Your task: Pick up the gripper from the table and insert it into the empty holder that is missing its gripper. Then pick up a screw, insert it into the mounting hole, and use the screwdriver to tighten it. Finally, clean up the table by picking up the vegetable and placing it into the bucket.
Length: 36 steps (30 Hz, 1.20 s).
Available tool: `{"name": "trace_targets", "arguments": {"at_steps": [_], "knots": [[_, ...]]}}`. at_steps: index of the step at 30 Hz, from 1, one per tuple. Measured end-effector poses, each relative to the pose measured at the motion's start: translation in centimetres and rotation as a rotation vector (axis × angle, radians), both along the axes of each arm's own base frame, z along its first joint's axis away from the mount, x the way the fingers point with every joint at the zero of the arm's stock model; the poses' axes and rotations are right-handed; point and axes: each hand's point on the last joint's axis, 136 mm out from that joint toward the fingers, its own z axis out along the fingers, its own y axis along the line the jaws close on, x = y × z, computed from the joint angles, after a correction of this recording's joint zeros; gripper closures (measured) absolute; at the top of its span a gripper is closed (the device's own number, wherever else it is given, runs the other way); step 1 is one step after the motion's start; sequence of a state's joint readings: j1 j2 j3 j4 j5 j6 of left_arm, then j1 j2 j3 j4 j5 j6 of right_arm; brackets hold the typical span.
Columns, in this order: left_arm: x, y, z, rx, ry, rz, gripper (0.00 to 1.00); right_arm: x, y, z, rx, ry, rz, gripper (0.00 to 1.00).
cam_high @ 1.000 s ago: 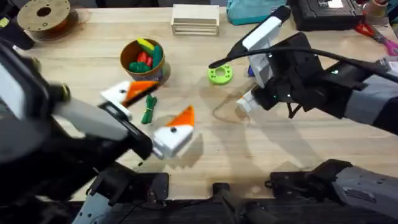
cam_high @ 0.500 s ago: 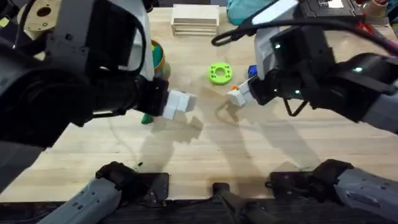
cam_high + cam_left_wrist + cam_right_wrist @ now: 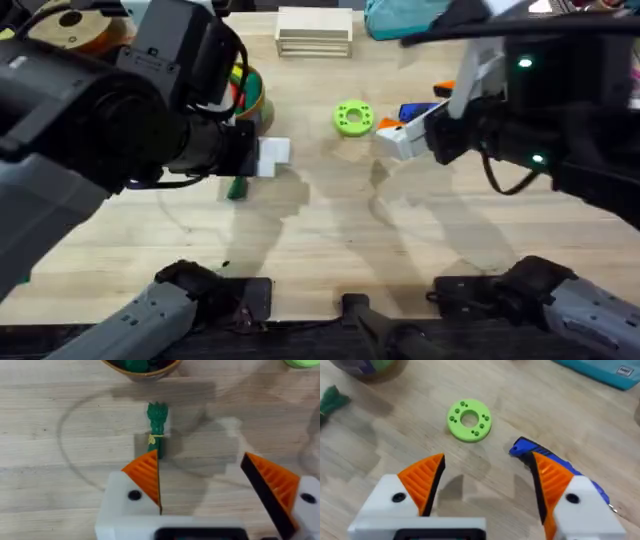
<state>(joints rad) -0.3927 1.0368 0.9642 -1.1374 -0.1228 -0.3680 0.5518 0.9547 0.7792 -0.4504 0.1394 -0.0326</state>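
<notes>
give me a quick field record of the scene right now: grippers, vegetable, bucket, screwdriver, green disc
left gripper: open, above the table, over the vegetable
right gripper: open, empty, one finger over the screwdriver
vegetable: dark green, lying on the table just short of the bucket
bucket: tan rim, green toy inside
screwdriver: blue, lying on the table beside the green disc
green disc: flat on the table, holes in its face

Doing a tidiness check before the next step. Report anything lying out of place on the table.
The green toy vegetable lies loose on the table beside the bucket, not in it. The blue screwdriver lies flat near the green ring.
</notes>
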Motion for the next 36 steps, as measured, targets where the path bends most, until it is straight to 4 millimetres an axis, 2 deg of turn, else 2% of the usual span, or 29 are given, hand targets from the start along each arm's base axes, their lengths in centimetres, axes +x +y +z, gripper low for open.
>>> {"name": "trace_targets", "arguments": {"at_steps": [3,4,5,11,14,21,27,29,30,31,36], "knots": [[0.4,0.7,-0.4,0.034,0.008,0.028,0.014,-0.4,-0.2,1.7,0.046,-0.043,-0.009,0.012],[1.0,1.4,-1.3,0.059,0.021,0.059,0.014,-1.0,-0.5,3.3,0.106,-0.082,-0.028,0.012],[1.2,1.6,-1.9,0.065,0.028,0.071,0.014,-1.2,-0.6,3.9,0.125,-0.096,-0.035,0.012],[2.3,1.9,-6.0,0.088,0.088,0.100,0.014,-2.0,-1.1,6.1,0.203,-0.148,-0.057,0.012],[2.4,1.9,-7.8,0.106,0.136,0.099,0.014,-2.5,-0.9,6.6,0.229,-0.155,-0.039,0.012],[3.1,2.4,-10.5,0.123,0.214,0.130,0.008,-3.0,-0.1,6.6,0.261,-0.134,0.005,0.012],[3.4,3.5,-11.3,0.068,0.250,0.202,0.053,-3.1,0.1,6.6,0.271,-0.124,0.013,0.012],[3.4,3.7,-11.3,0.049,0.255,0.219,0.159,-3.2,0.2,6.6,0.272,-0.124,0.013,0.012],[3.3,3.5,-11.4,0.023,0.263,0.227,0.428,-3.2,0.2,6.6,0.272,-0.124,0.013,0.012],[3.3,3.4,-11.4,0.017,0.265,0.226,0.531,-3.2,0.2,6.6,0.271,-0.124,0.014,0.012],[2.9,3.0,-11.6,-0.009,0.279,0.222,0.813,-3.2,0.2,6.6,0.272,-0.124,0.013,0.012]]}}
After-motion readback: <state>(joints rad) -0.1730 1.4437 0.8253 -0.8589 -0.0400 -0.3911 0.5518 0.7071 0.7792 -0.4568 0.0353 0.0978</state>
